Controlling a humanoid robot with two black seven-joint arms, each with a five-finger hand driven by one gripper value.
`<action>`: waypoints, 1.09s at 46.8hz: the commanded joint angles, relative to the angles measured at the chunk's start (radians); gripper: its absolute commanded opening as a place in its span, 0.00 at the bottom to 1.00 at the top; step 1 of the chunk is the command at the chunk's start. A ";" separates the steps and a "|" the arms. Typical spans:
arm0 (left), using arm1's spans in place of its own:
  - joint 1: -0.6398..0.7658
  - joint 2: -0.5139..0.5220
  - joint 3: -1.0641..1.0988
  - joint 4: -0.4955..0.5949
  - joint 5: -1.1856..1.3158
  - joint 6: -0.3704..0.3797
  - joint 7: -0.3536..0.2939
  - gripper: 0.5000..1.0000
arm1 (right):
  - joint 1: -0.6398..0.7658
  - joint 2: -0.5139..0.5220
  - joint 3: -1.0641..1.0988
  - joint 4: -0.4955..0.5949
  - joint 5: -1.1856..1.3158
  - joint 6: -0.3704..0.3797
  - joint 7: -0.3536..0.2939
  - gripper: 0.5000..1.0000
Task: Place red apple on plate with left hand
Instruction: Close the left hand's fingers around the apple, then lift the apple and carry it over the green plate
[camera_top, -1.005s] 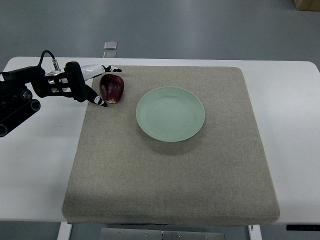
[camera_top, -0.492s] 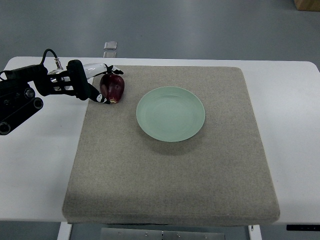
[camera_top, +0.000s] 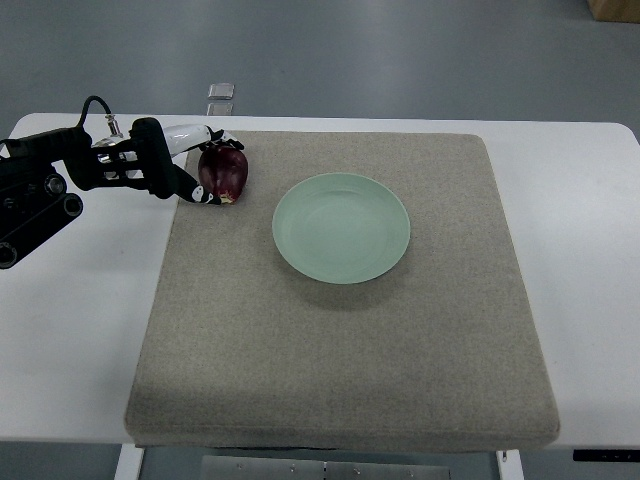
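A dark red apple (camera_top: 229, 174) lies at the far left corner of the grey mat (camera_top: 350, 340), left of the plate. The pale green plate (camera_top: 341, 227) sits empty on the mat a little behind its middle. My left hand (camera_top: 224, 171) reaches in from the left edge and its fingers wrap the apple, one white finger (camera_top: 222, 138) over its far side and a black-tipped finger (camera_top: 204, 197) at its near side. The hand is shut on the apple, which still touches the mat. My right arm does not show.
The mat covers most of a white table (camera_top: 70, 330), with bare strips left and right. The left arm's black links and cable (camera_top: 40, 195) hang over the table's left part. A small metal piece (camera_top: 221, 91) lies on the floor beyond the table.
The left hand's fingers have drawn in around the apple. The apple has tipped and shifted slightly toward the far edge. The arm has crept a little away from me.
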 joint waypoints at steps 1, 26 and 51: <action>-0.025 0.002 -0.001 -0.004 -0.005 -0.006 0.000 0.28 | 0.000 0.000 0.000 0.000 0.000 0.000 0.000 0.86; -0.088 -0.044 0.072 -0.277 0.006 -0.021 0.002 0.00 | 0.000 0.000 0.000 0.000 0.001 0.000 0.000 0.86; -0.069 -0.125 0.142 -0.193 0.006 -0.012 0.003 0.92 | 0.000 0.000 0.000 0.000 0.000 0.000 0.000 0.86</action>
